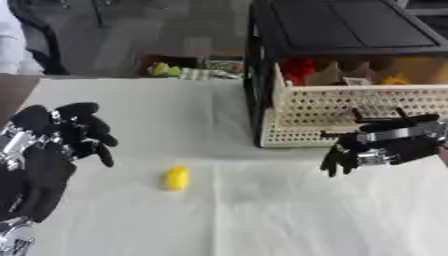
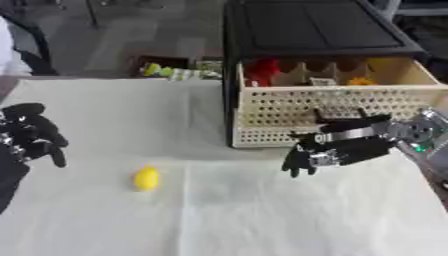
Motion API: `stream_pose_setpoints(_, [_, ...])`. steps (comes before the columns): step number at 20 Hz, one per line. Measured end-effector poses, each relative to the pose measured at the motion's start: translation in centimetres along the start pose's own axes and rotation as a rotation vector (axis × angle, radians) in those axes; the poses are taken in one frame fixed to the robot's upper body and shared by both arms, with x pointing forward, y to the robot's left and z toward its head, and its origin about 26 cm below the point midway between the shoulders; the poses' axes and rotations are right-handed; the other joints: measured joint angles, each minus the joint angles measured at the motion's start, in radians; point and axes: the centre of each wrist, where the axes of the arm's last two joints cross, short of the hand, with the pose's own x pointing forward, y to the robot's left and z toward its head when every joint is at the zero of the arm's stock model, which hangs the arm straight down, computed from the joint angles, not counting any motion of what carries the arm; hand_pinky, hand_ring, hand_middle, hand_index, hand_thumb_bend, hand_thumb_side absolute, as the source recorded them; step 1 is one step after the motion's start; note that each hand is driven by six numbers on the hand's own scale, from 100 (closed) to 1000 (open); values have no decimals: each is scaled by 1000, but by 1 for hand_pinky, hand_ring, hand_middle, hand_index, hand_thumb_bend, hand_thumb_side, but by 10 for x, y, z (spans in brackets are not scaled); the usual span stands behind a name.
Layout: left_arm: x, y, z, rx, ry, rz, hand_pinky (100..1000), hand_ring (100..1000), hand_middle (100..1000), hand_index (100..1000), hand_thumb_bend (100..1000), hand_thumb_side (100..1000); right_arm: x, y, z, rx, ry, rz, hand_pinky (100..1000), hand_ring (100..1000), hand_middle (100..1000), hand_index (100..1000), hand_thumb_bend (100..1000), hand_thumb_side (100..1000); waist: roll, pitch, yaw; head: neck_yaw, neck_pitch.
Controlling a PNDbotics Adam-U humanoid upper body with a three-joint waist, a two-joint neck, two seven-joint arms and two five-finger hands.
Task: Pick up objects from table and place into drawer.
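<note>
Item 1, yellow lemon-shaped object (image 1: pixel 178 178): lies on the white table cover (image 1: pixel 262 215), near the middle and toward your left side, well apart from both hands. Nothing touches it. This is the only loose piece you can see on the cover.

Item 2, drawer (image 2: pixel 337 107): cream, with a perforated front, pulled open from the black cabinet (image 2: pixel 306 25) at the far right of the table. Inside you can make out a red object (image 2: pixel 262 70), an orange-yellow one (image 2: pixel 360 80) and some tan shapes; what each is cannot be told. Judging from these, part of the job looks done already.

Item 3, right hand (image 2: pixel 337 150): hangs just in front of the drawer's face, above the cover, fingers curled downward with nothing between them. It carries nothing.

Item 4, left hand (image 1: pixel 74 132): at your left edge of the table, raised, fingers bent and slightly apart, empty. It is the nearer hand to the yellow piece, though still clearly apart from it.

Item 5, clutter beyond the table's far edge (image 1: pixel 188 70): green and yellow bits in a low box on the floor; not on the table.

Status: some contents stored, one yellow piece on the table. You will need to push the drawer shut with your right hand, leaving the yellow piece where it is.
</note>
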Motion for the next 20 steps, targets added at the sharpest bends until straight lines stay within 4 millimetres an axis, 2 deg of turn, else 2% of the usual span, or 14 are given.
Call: stream_pose_setpoints(20, [-1, -3, -1, -8, -2, 7, 444, 587, 576, 783, 133, 984, -29, -29, -27, -62, 51, -4, 700, 889, 674, 830, 108, 1000, 3, 12, 23, -14, -29])
